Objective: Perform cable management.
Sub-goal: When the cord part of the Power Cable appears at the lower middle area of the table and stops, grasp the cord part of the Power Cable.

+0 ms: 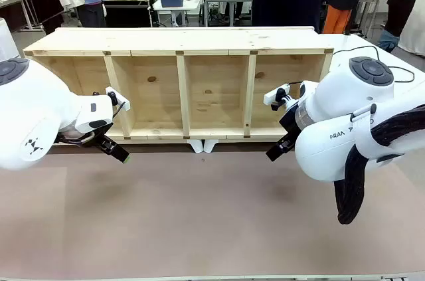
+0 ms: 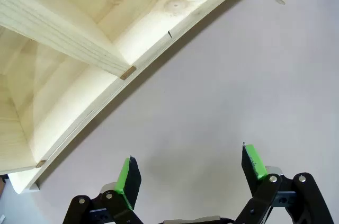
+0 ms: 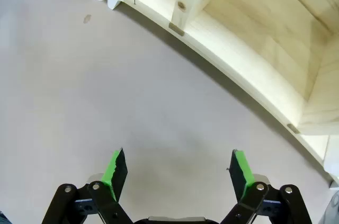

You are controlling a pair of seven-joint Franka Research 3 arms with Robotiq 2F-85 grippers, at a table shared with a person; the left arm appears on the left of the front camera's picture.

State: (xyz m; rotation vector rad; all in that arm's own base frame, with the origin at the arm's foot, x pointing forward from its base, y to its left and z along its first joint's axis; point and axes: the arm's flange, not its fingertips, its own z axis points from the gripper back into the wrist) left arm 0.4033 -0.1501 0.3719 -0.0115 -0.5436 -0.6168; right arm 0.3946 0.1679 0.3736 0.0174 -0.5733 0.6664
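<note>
Left hand, right hand gape over table beside shelf edge.

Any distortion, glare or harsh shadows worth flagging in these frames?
Left wrist view: the wooden shelf's straight front edge bows, fisheye distortion. Right wrist view: same bowing. Front view: even light, soft shadow on the table along the shelf's base, no glare.

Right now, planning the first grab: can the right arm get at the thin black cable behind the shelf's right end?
Probably not directly. The right gripper hangs open, low in front of the shelf, while the cable lies beyond its right end; the arm would have to lift and reach round.
</note>
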